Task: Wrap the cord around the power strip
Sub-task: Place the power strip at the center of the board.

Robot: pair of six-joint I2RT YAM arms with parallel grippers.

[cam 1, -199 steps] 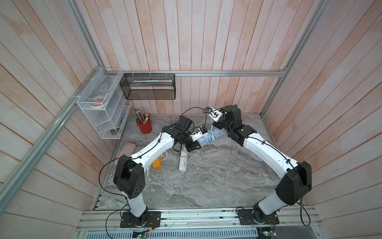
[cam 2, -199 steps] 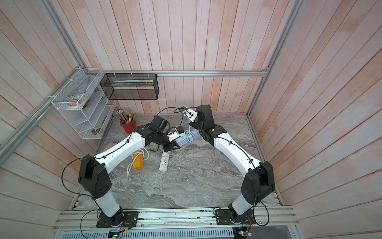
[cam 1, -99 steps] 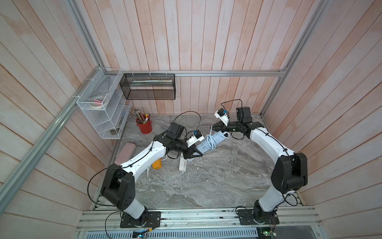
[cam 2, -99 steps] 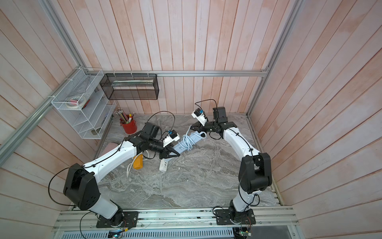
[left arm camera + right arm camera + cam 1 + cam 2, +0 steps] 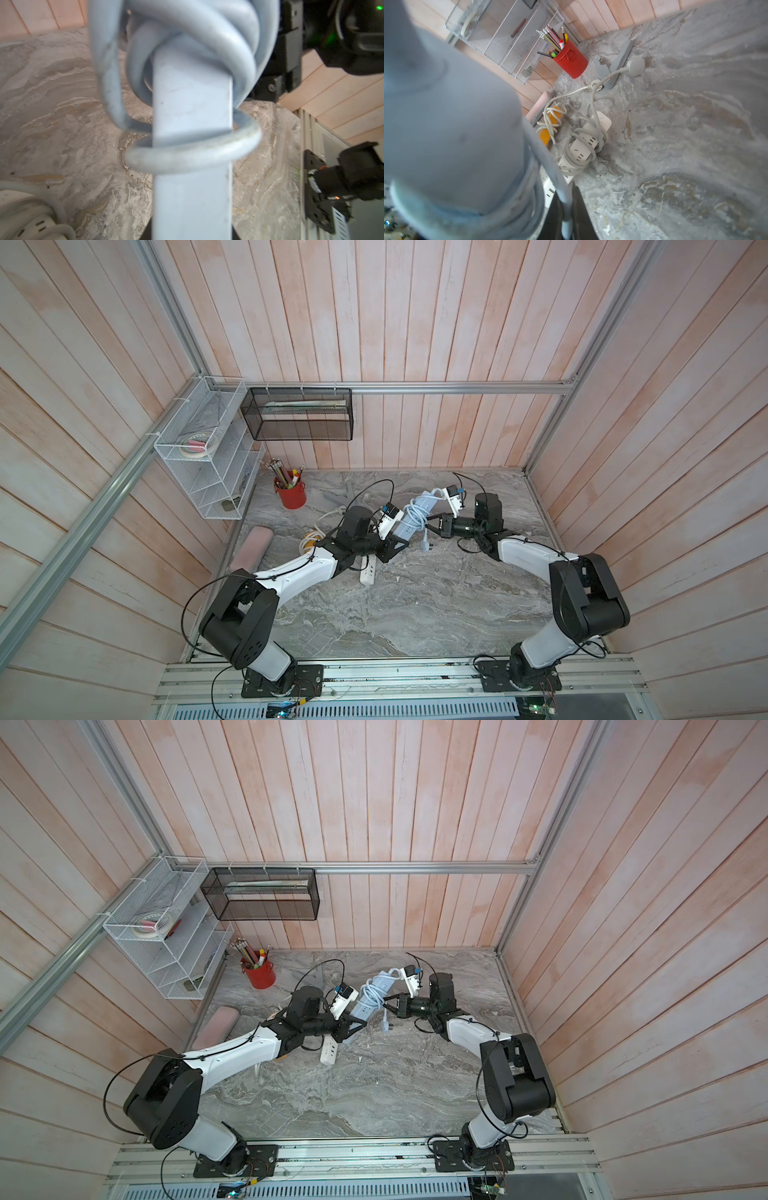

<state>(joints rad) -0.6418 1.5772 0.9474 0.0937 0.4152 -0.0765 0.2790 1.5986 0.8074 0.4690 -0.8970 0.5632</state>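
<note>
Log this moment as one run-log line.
phase: wrapping | left jaws: shut on light blue plastic power strip, raised | right jaws: shut on pale blue cord near plug | cord: several loops around strip

1. The power strip [image 5: 406,528] rises from the left claw [image 5: 398,546], slanting away behind it, clear of the surface [image 5: 415,605].
2. The cord [image 5: 417,510] coils around its middle, just left of the right claw [image 5: 432,527].
3. The plug [image 5: 426,546] hangs just below the right claw.
4. A second strip [image 5: 368,573] lies on the surface under the left claw.
5. A pencil cup [image 5: 291,497] stands well behind the left claw.
</note>
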